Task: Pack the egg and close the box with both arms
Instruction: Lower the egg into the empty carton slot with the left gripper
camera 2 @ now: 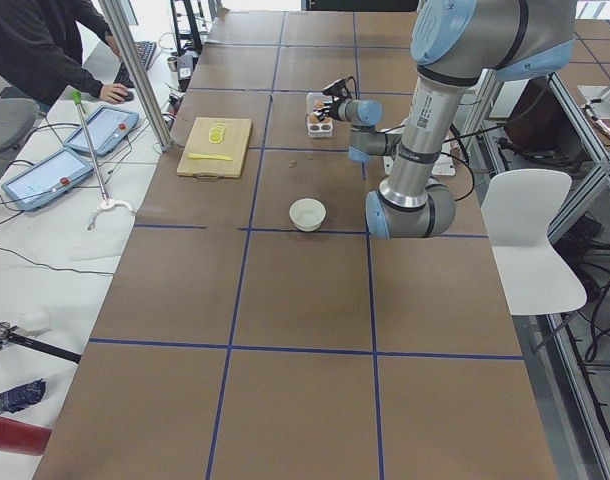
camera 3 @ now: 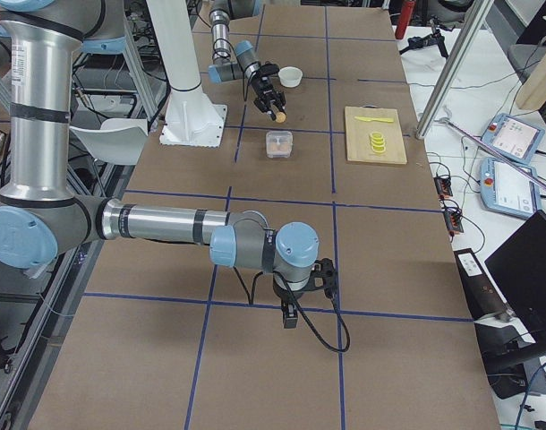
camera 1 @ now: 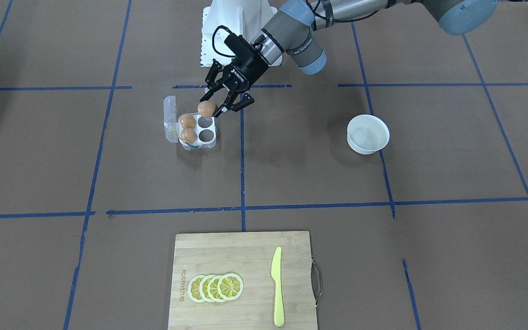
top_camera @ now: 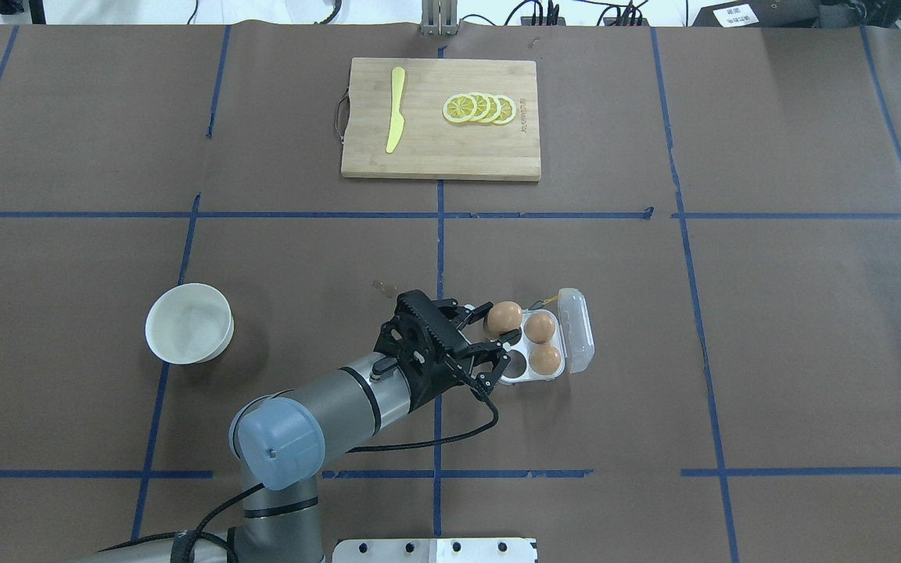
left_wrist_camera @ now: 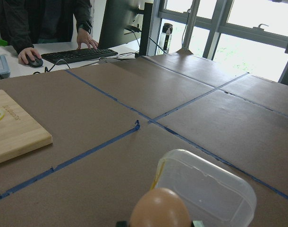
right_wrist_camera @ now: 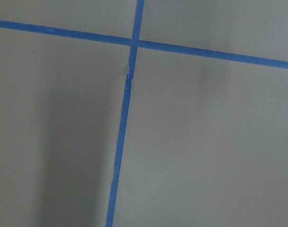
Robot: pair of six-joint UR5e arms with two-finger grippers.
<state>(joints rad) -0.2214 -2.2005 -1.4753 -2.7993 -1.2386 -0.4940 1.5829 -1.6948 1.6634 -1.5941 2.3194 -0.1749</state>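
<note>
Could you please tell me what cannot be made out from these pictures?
- Right gripper: seen only in the exterior right view, small and dark; open or shut unclear.
- Clear plastic four-cell egg carton: the cell beneath the held orange-brown egg is largely covered by it in the overhead view.
- Left gripper: fingers cut off by the left wrist view's bottom edge.

Left gripper (top_camera: 497,322): egg (top_camera: 504,316) between its fingers, above a near cell of the box (top_camera: 529,378). Two more eggs (top_camera: 540,327) sit in the cells beyond the fingertips, the lid (top_camera: 579,328) farther still. Bowl (top_camera: 188,322) well behind the wrist. Cutting board (top_camera: 435,156) well apart to the hand's left, with knife (top_camera: 395,117) and lemon slices (top_camera: 480,108) on it.
</note>
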